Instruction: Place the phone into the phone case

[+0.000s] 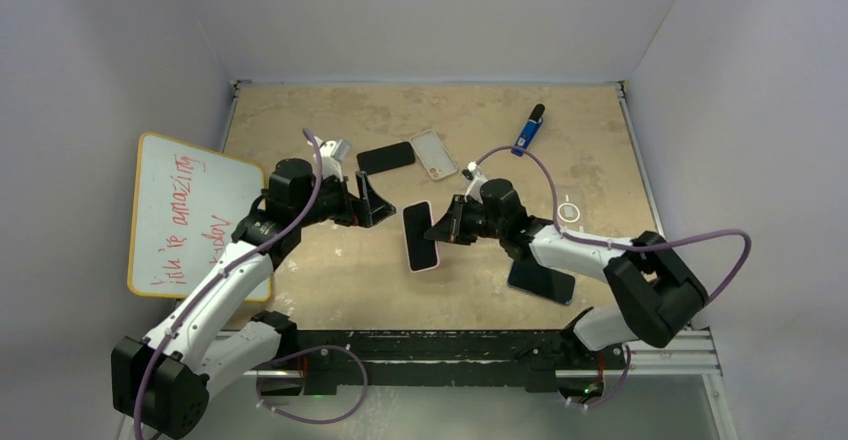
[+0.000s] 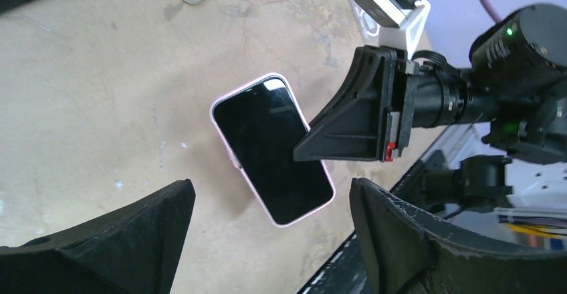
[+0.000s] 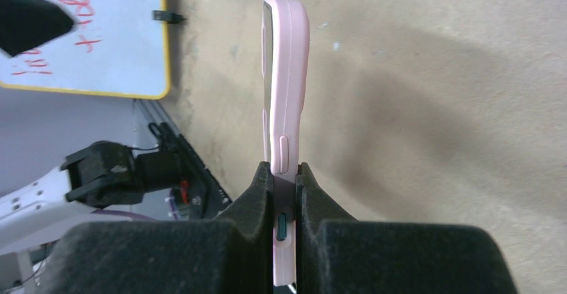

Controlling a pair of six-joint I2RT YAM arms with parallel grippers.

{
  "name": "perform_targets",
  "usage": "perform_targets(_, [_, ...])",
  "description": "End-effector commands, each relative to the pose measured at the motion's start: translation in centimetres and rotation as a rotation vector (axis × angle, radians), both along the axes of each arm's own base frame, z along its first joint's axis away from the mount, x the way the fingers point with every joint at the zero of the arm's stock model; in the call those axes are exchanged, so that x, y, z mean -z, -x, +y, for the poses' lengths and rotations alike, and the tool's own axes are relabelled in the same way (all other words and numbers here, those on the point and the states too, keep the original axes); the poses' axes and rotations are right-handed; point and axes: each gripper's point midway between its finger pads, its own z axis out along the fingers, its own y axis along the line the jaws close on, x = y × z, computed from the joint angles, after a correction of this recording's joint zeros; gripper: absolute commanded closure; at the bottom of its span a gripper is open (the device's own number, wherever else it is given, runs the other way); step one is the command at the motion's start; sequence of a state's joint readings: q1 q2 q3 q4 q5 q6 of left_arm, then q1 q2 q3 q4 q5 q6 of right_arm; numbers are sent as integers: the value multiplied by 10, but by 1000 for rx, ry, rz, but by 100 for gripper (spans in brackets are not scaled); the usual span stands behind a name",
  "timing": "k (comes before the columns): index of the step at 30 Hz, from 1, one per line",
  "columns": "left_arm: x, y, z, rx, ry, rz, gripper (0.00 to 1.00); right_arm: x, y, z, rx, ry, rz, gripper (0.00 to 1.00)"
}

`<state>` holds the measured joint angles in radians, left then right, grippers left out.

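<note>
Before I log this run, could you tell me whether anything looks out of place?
Only the whiteboard: it lies askew, overhanging the left edge of the table. Nothing looks spilled or damaged.

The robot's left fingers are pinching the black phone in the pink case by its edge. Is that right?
Not quite. It is the right fingers that pinch the black phone in the pink case by its edge, as the right wrist view shows. The left fingers stand wide open and hold nothing.
</note>
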<state>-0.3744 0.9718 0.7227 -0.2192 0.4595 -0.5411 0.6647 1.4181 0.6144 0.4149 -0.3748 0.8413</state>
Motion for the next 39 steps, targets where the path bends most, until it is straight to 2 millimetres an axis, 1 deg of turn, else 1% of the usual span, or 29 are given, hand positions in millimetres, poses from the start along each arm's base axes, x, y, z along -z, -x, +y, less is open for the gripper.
perform_targets(1, [-11,-4,15,16,-134,-117,11,-2,-23,0,8,16,-31,100])
perform_targets(5, [0,-2,25,3,-188,-128,11,12,-37,-5,20,-14,29,100])
perform_targets(9, [1,0,30,-8,-218,-126,11,27,-49,-10,16,-22,77,100])
perform_targets(13, [0,0,35,-29,-235,-129,11,43,-58,-26,48,23,113,100])
perform_targets(17, [-2,0,36,-28,-234,-143,11,55,-61,-41,84,75,135,93])
perform_targets(19, [-3,0,35,-23,-233,-147,11,56,-63,-45,103,85,140,90])
perform_targets(23, [-3,0,35,-22,-237,-148,11,61,-63,-51,142,111,149,78])
perform_targets(26, [-2,0,34,-15,-234,-144,11,64,-61,-55,168,125,163,69])
perform_targets(33, [-3,0,35,-19,-237,-148,11,52,-64,-63,210,163,159,53])
perform_targets(37, [-3,0,38,-36,-245,-144,11,42,-69,-69,243,187,128,50])
perform_targets(39, [-2,1,38,-37,-241,-141,11,39,-75,-79,291,240,115,50])
